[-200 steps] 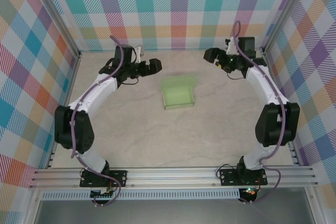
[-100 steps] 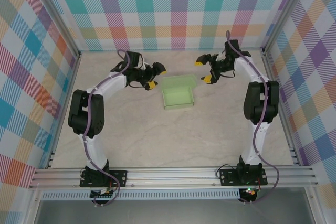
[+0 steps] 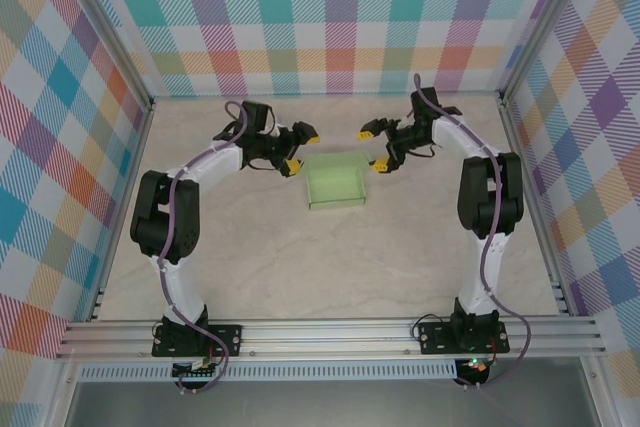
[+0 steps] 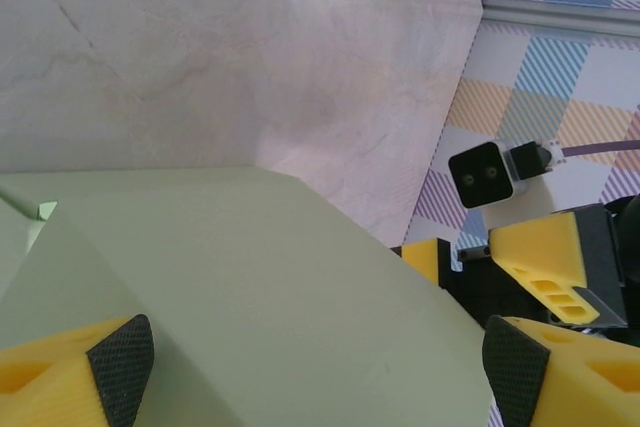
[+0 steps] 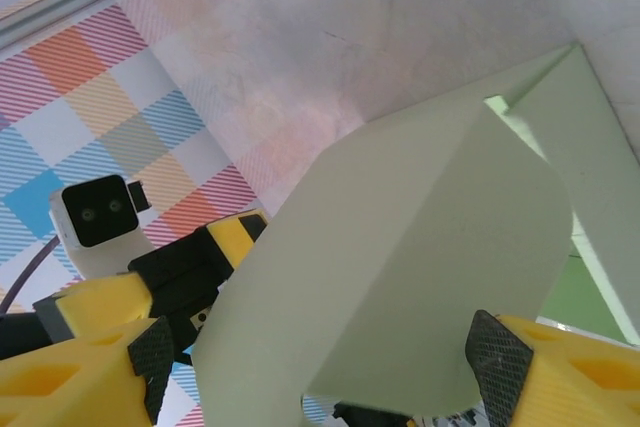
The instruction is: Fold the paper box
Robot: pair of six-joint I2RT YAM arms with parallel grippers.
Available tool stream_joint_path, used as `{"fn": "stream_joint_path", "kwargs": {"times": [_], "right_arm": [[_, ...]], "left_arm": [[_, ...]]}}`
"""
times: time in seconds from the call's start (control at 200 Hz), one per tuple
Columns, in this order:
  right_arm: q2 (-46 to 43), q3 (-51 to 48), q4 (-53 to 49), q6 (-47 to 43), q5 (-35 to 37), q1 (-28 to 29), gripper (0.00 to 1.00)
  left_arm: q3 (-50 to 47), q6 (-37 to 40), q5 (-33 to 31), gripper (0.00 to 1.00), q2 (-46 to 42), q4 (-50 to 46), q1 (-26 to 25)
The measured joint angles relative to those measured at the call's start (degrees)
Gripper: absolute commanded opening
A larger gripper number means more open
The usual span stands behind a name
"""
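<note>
Paper box (image 3: 338,181) between parted end effectors (image 3: 302,150) (image 3: 375,148)

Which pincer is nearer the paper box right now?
Neither clearly. The left pincer straddles the far-left corner of the paper box; the right pincer straddles its far-right corner. Both are open around the card.

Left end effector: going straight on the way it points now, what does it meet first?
The paper box: its pale green panel fills the space just ahead of the left end effector's open fingers. The right end effector faces it from beyond the box. Exact gap unclear.
</note>
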Motion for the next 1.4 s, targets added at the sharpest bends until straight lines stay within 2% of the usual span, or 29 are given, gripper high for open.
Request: {"fn": "stream_joint_path", "kwargs": {"times": [0.41, 0.845, 1.4], "right_arm": [[-1.2, -5.1, 4.4, 4.9, 0.5, 0.9, 0.69], [-1.5, -5.2, 3.4, 3.5, 3.2, 1.1, 0.62], [-1.5, -5.3, 2.1, 2.1, 4.8, 1.1, 0.62]], "left_arm": [[-1.0, -4.3, -0.4, 0.86, 0.0, 3.6, -2.1], [-1.0, -6.9, -1.0, 0.86, 0.1, 5.7, -2.5], [2.0, -10.1, -1.2, 0.89, 3.1, 5.9, -3.3]]}}
